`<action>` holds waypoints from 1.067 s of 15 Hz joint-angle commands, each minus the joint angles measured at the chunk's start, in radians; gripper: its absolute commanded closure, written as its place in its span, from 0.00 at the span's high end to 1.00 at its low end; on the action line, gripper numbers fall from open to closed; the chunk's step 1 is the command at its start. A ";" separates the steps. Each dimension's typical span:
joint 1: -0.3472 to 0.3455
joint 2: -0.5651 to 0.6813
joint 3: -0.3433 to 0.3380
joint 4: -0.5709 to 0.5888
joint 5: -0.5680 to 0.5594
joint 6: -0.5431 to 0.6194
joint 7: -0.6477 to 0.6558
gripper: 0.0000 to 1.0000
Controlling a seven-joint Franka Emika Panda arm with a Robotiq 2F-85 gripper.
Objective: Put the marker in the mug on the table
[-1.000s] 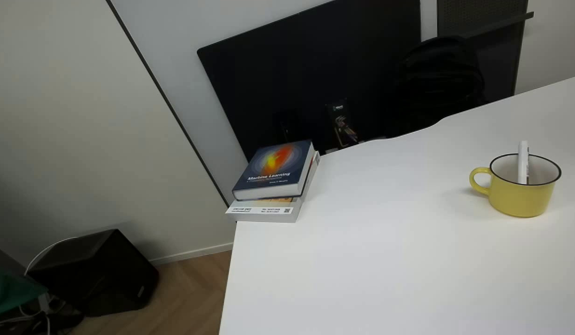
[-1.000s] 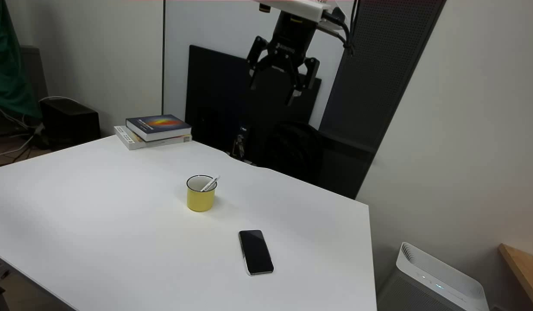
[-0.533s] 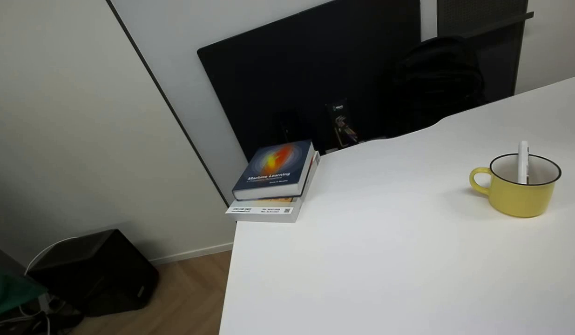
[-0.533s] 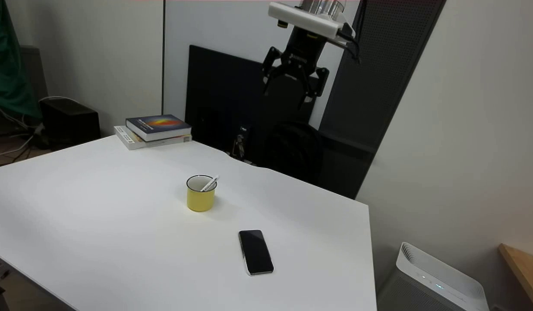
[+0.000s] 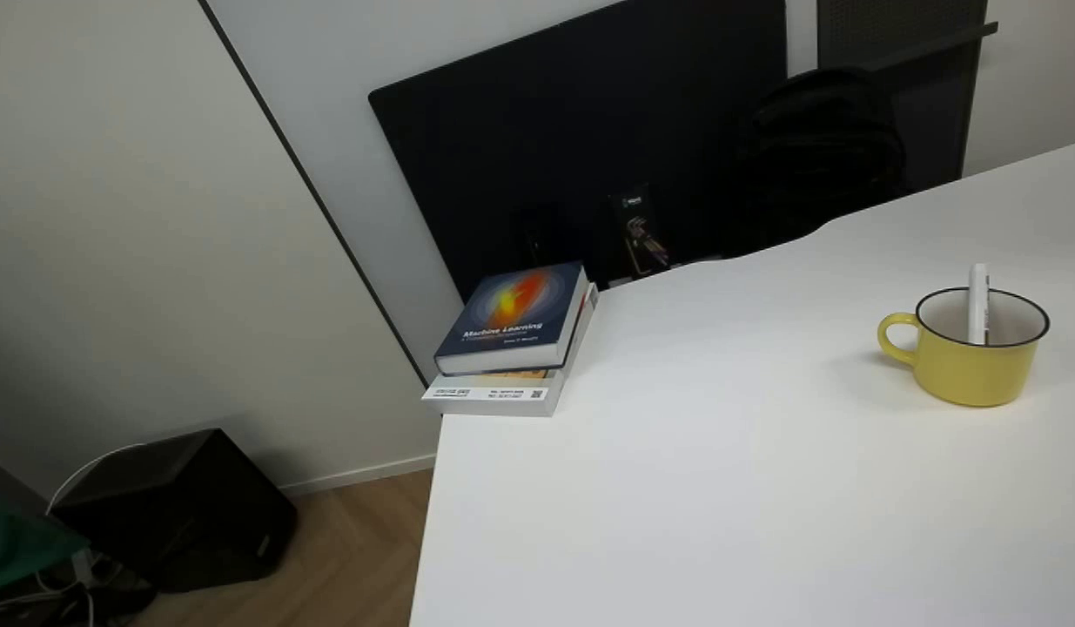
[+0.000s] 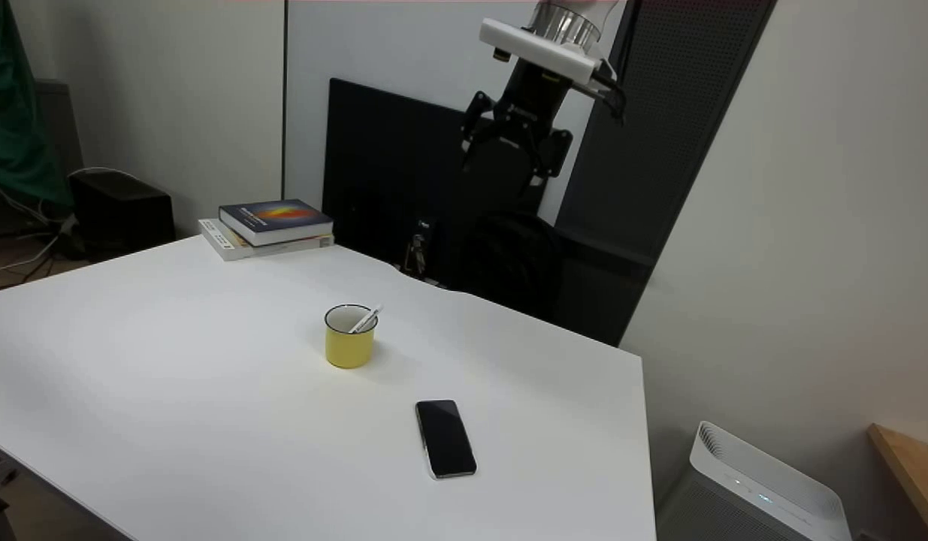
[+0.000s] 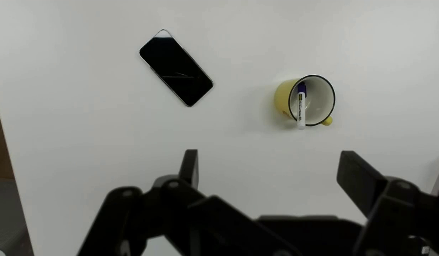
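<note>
Marker [image 7: 301, 106] is in the yellow mug [image 6: 349, 350] alright, leaning with its white end sticking out, phone [image 6: 445, 439] lying nearer and to the right in an exterior view, stacked books [image 6: 267, 229] far left, jaws hanging wide apart above the table [image 6: 208, 361].

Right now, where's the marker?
In the wrist view, right of centre: the marker leans in the yellow mug, with the phone off to its left.

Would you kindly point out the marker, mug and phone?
Marker [image 7: 301, 107]: wrist view, on its white barrel.
Mug [image 5: 975, 371]: in an exterior view, on its yellow outer wall.
Phone [image 7: 176, 68]: wrist view, on its dark screen.
</note>
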 commanded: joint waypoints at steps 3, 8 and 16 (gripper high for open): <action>-0.015 0.002 0.017 0.010 -0.007 -0.007 0.003 1.00; -0.018 0.011 0.027 0.012 -0.002 -0.021 -0.030 1.00; 0.027 0.121 0.098 -0.040 -0.005 0.085 -0.082 1.00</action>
